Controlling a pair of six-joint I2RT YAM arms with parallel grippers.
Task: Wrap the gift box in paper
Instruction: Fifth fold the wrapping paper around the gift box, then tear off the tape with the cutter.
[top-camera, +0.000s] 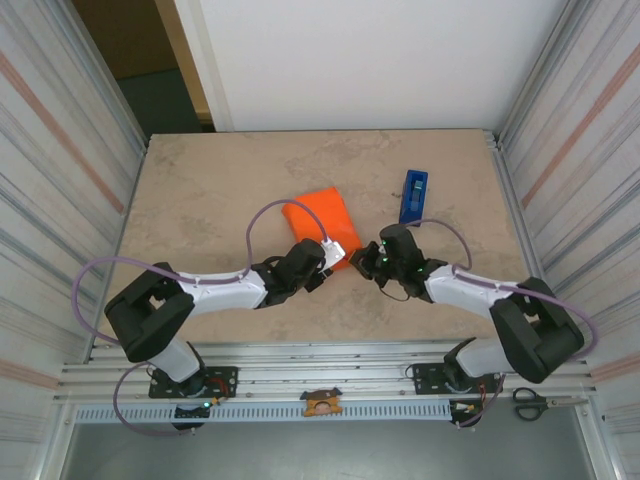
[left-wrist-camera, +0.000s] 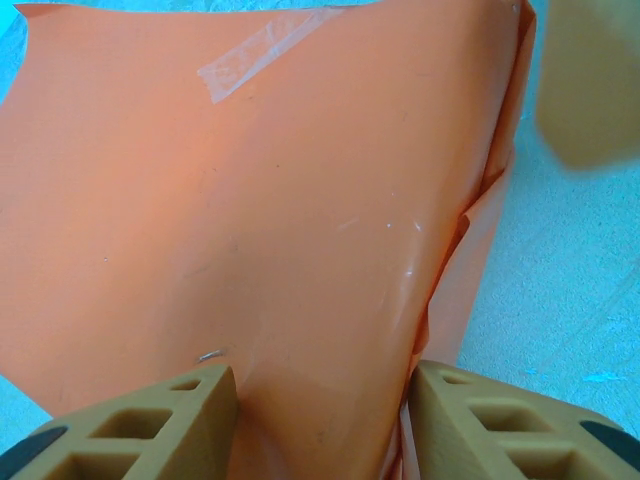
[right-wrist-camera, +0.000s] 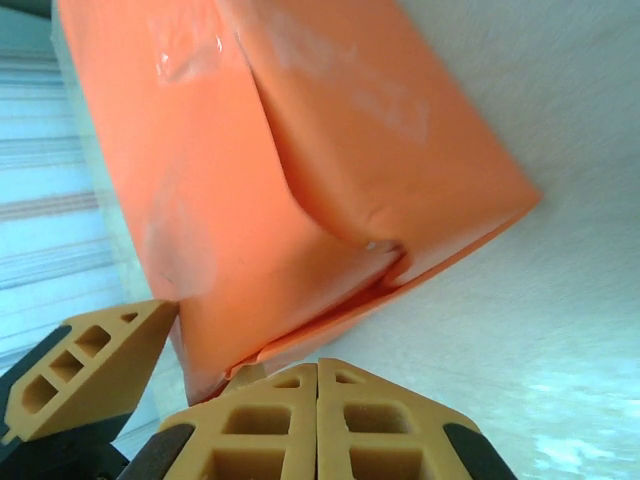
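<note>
Left gripper (top-camera: 338, 255) astride paper (top-camera: 318, 218) | paper long axis near-right to far-left

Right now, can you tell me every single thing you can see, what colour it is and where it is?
paper: one sheet, orange, wrapped round a boxy shape mid-table.
tape strips: at least two, clear, stuck on the paper.
tape dispenser: one, blue, right of the paper, apart from it.
scissors: one pair, black handles, off the table by the near right corner.
table: one, beige stone look, under the paper and tape dispenser.
left gripper: one, tan fingers apart with the paper between them; squeezing or not, I cannot tell.
right gripper: one, tan fingers shut together, by the paper's near edge.
</note>
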